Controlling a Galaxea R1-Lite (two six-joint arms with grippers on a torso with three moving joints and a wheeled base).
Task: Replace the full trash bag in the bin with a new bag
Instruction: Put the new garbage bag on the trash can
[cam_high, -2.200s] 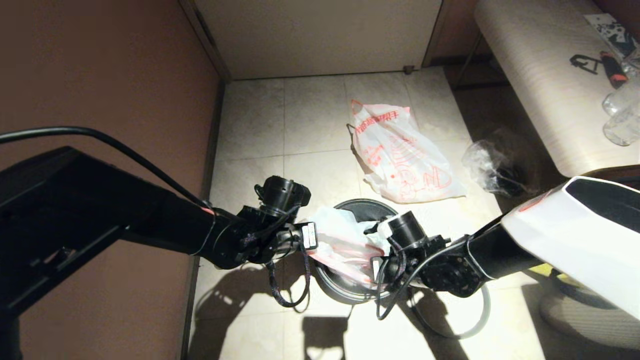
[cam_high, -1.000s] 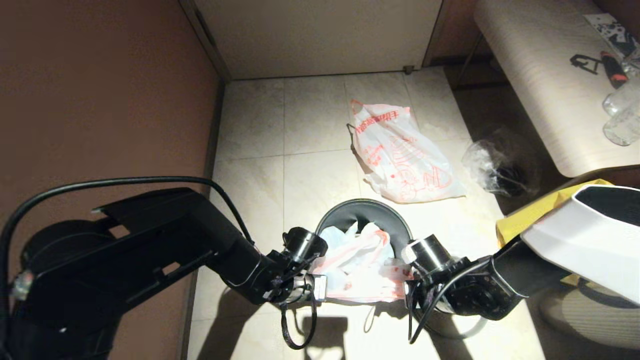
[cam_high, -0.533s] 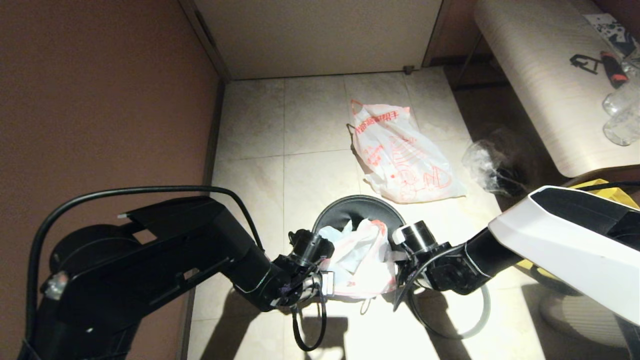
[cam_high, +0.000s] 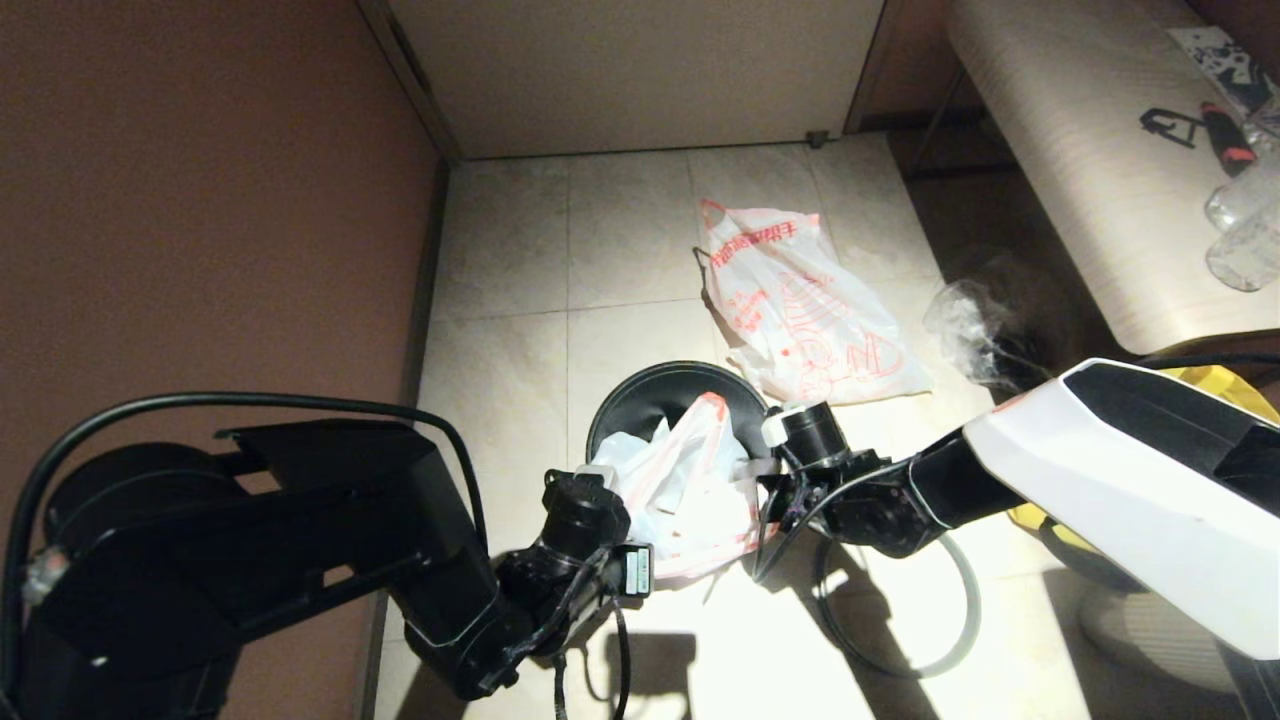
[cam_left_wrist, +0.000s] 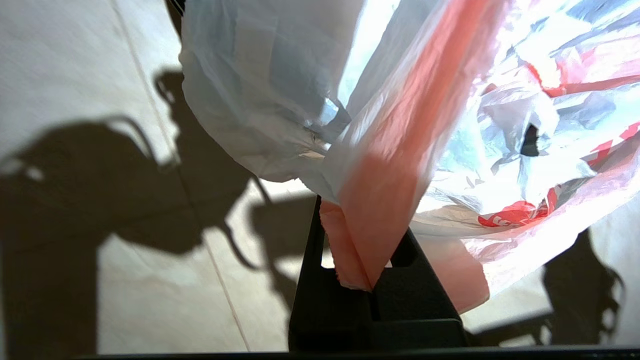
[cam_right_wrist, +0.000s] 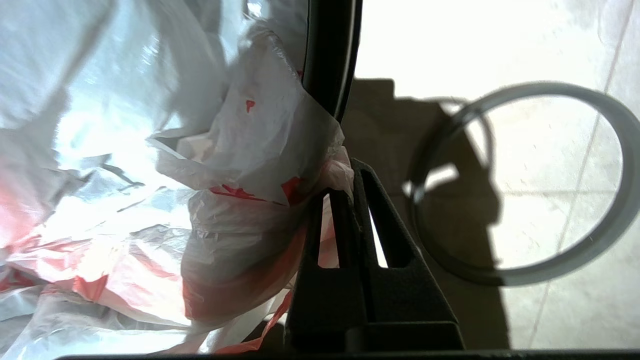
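The new bag, cloudy white with red-orange handle edges, is bunched up over the near side of the black bin. My left gripper is shut on its orange handle at the bin's near left. At the bin's right side, my right gripper is shut on a gathered fold of the new bag, next to the bin's wall. The full trash bag, with bold red print, lies flat on the tiles beyond the bin.
The grey hoop lies on the floor to the right of the bin, under my right arm. A small clear bag and a yellow tote are at the right, below a pale bench. A brown wall runs along the left.
Both grippers stayed about as far apart, and the bag is still bunched between them. The right gripper moved left and away; the bin now stands further left.
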